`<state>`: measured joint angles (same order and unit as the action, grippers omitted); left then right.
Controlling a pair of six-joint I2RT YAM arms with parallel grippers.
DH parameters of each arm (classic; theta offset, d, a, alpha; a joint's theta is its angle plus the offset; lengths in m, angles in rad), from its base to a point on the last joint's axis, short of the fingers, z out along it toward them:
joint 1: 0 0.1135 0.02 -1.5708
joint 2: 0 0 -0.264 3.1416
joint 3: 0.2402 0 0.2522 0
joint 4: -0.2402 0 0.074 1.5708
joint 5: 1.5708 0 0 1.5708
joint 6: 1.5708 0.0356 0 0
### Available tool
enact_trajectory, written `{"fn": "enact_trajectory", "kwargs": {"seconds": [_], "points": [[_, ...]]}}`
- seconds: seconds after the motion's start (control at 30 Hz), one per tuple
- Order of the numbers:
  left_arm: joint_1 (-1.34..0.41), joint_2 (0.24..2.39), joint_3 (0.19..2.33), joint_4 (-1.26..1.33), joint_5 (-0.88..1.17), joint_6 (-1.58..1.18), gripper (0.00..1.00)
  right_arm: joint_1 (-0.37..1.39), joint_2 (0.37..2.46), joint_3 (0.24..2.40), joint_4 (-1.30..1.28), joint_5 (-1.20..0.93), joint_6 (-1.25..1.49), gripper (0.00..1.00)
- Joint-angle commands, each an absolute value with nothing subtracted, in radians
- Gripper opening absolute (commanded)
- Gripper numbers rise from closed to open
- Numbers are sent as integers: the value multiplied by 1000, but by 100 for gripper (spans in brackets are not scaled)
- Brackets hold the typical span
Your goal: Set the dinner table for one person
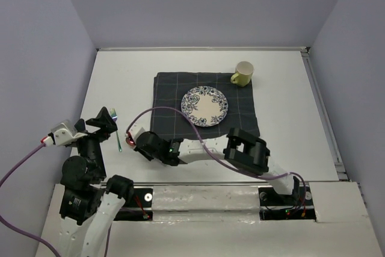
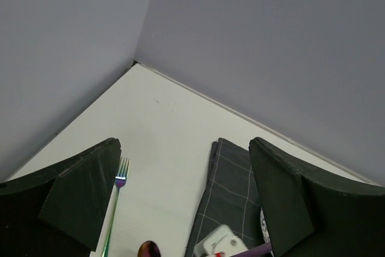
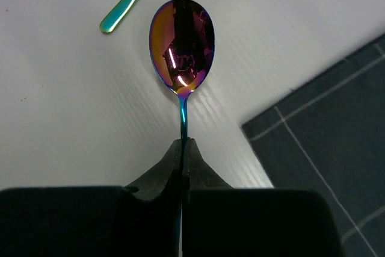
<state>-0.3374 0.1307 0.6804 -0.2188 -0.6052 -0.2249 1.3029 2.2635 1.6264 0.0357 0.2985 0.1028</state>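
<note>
**DESK:** How far along is the place setting?

**OPERATOR:** Well past halfway, by my reading. The grey cloth (image 1: 171,91) lies mid-worktop (image 1: 120,76). The patterned plate (image 1: 204,105) sits on the cloth, and the yellow mug (image 1: 242,73) stands at the cloth's far right corner. The fork (image 1: 116,129) lies on bare white just left of the cloth.

**DESK:** And the arms?

**OPERATOR:** My right gripper (image 3: 182,148) has its jaws pinched tight on the handle of an iridescent spoon (image 3: 182,46). The spoon is bowl up, off the cloth's near left corner, close to the fork's handle end. I cannot tell whether it touches the worktop. My left gripper (image 2: 185,148) hangs above the fork, left of the cloth, jaws wide apart and holding nothing.

**DESK:** What's left?

**OPERATOR:** Laying that spoon down at the cloth, I judge. I see no knife or napkin.
</note>
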Motion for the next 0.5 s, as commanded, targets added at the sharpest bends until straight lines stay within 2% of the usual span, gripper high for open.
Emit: {"fn": "enact_trajectory", "kwargs": {"seconds": [0.0,0.23,0.47], "points": [[-347,109,673,-164,-607,-209,99,1260,2062,1550,115,432,143,0],[-365,112,672,-166,-568,-204,99,994,1728,1228,117,583,322,0],[-377,129,672,-167,-548,-207,99,721,1572,999,127,574,388,0]]}}
